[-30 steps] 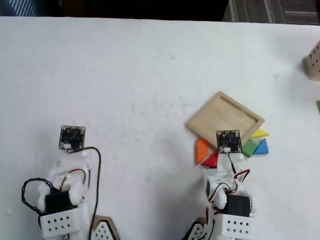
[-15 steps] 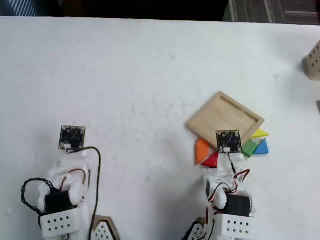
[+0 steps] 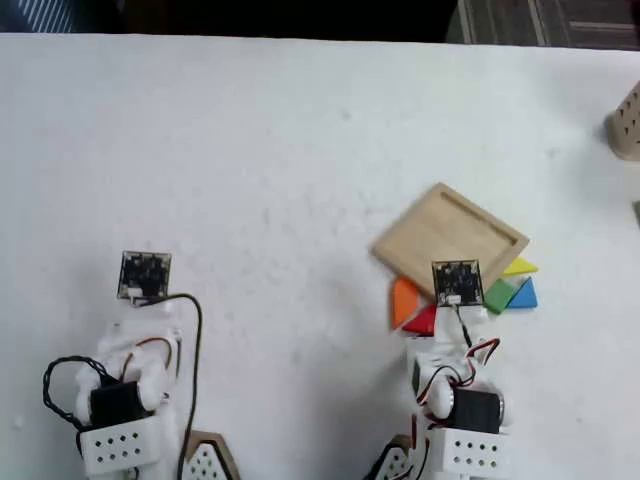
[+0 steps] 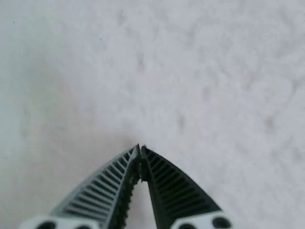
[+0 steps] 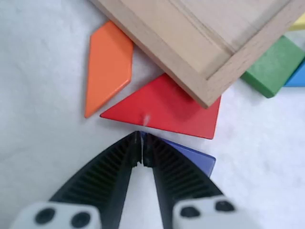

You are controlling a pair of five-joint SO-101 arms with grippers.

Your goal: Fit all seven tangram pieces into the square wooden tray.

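Observation:
The square wooden tray (image 3: 450, 238) (image 5: 209, 43) lies tilted on the white table, right of centre, with nothing inside it. It rests partly on top of the tangram pieces. An orange parallelogram (image 3: 403, 299) (image 5: 108, 67), a red triangle (image 3: 424, 320) (image 5: 167, 107), a green piece (image 3: 499, 295) (image 5: 272, 67), a blue piece (image 3: 524, 294) and a yellow piece (image 3: 520, 267) poke out from its near side. My right gripper (image 5: 143, 143) is shut and empty, just short of the red triangle, with a dark blue piece (image 5: 193, 155) under its tip. My left gripper (image 4: 140, 152) is shut over bare table at the near left.
A perforated wooden block (image 3: 626, 125) stands at the table's right edge. Both arm bases (image 3: 120, 420) (image 3: 460, 420) sit at the near edge. The white table (image 3: 250, 170) stretches open to the left and far side of the tray.

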